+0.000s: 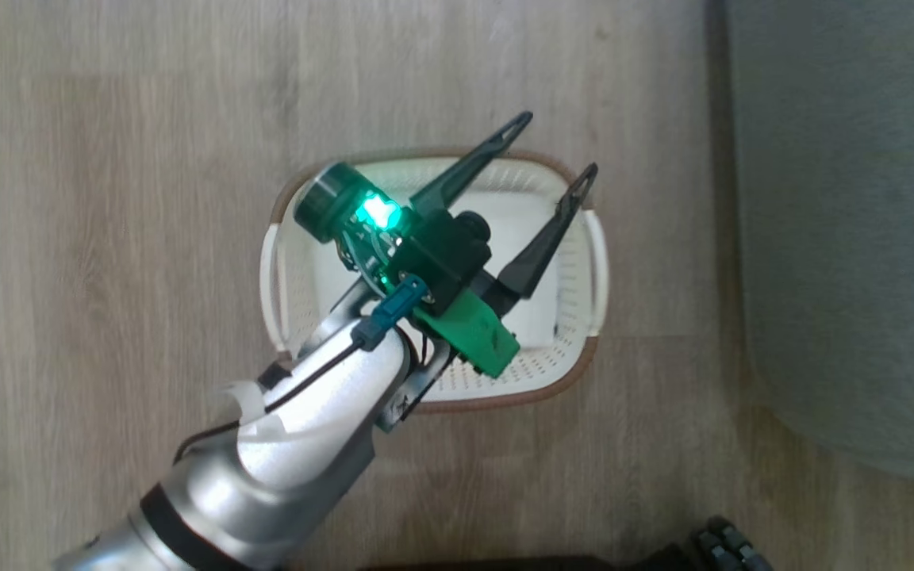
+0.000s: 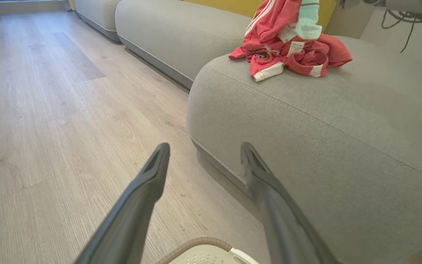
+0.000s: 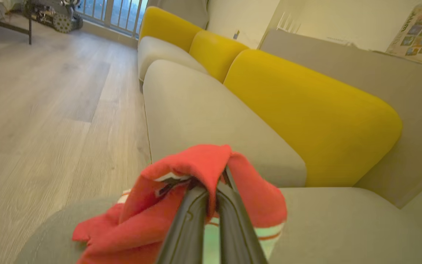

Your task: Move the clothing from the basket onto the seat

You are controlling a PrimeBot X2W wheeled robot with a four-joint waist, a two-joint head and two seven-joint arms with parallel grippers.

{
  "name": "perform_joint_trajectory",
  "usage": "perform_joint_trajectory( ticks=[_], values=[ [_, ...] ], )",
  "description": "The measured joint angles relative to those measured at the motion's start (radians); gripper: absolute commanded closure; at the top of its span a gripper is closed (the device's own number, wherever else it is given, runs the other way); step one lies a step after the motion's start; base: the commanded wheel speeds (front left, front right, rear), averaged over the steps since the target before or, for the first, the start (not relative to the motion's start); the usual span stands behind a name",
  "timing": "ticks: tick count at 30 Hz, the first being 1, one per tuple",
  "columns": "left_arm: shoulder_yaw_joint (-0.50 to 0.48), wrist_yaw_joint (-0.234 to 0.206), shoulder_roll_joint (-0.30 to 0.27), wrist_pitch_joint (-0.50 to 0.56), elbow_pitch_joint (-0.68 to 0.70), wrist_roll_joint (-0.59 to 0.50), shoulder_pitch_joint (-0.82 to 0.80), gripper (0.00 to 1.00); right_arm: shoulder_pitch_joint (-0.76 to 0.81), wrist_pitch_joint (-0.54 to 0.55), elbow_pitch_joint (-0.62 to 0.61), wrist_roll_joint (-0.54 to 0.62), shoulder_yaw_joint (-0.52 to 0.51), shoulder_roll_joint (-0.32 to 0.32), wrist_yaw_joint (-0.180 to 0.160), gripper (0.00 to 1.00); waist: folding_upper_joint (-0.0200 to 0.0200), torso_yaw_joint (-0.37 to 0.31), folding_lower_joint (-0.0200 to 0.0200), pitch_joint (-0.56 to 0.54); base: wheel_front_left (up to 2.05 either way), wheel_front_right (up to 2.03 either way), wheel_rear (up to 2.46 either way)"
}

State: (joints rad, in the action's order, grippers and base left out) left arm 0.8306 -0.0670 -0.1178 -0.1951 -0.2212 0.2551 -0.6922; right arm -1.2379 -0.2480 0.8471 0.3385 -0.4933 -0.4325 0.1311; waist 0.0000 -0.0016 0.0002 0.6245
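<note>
To your left, pale wood floor (image 1: 108, 238) runs wide and open, all the way to the far wall of the room.

In the middle of the head view the basket (image 1: 576, 262) sits on that floor. It has a brown rim and a white handle at each side. Its white perforated inside shows plain around the arm. Your left gripper (image 1: 554, 145) hangs above it, released, its two dark fingers spread wide with nothing between them. A strip of bare floor separates the basket from the rounded near edge of the seat (image 1: 846, 238) on the right.

In the left wrist view the seat's corner bulges out, with a stitched seam running along its top. The clothing (image 2: 288, 47) is on top of the seat, set back from that edge. It is red with white stripes, white cuffs and a small white label. The lower part is heaped on the cushion and the upper part is drawn upward.

In the right wrist view your right gripper (image 3: 213, 190) is clenched on a fold of the red cloth, which drapes over both fingertips. Yellow backrests (image 3: 306, 121) stand behind the seat on the right.
</note>
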Motion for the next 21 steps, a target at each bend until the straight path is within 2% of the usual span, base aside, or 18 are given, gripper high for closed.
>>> perform_joint_trajectory(
  ticks=[5, 10, 11, 13, 14, 21],
  values=[
    [-0.001, -0.005, -0.005, 0.000, 0.019, -0.004, -0.007, 0.00, 0.003, -0.004, 0.059, 0.091, -0.086, 0.033, 0.000, 1.00, 0.0000, 0.029, 0.0000, 0.049, 0.00, 0.00, 0.00],
    [-0.003, -0.014, -0.012, 0.000, 0.019, -0.004, -0.008, 0.00, 0.003, -0.004, 0.089, 0.143, -0.127, 0.063, 0.000, 1.00, 0.0000, 0.022, -0.0003, 0.057, 0.00, 0.00, 0.00],
    [-0.003, -0.014, -0.012, 0.000, 0.019, -0.004, -0.009, 0.00, 0.003, -0.005, 0.087, 0.146, -0.128, 0.068, 0.000, 0.94, 0.0000, 0.016, -0.0003, 0.056, 0.00, 0.00, 0.00],
    [-0.003, -0.014, -0.012, 0.000, 0.017, -0.004, -0.017, 0.00, 0.003, -0.005, 0.081, 0.145, -0.124, 0.085, 0.000, 0.51, 0.0000, 0.005, -0.0002, 0.051, 0.00, 0.00, 0.00],
    [-0.004, -0.014, -0.012, 0.000, 0.017, -0.004, -0.022, 0.00, 0.004, -0.005, 0.077, 0.142, -0.117, 0.094, 0.000, 0.00, 0.0000, -0.001, -0.0002, 0.047, 0.00, 0.00, 0.00],
    [-0.011, -0.015, -0.011, -0.012, -0.007, 0.018, -0.025, 0.00, 0.081, -0.005, 0.028, 0.077, -0.052, 0.121, 0.000, 0.00, 0.0000, -0.026, -0.0002, 0.000, 0.00, 0.00, 0.00]
  ],
)
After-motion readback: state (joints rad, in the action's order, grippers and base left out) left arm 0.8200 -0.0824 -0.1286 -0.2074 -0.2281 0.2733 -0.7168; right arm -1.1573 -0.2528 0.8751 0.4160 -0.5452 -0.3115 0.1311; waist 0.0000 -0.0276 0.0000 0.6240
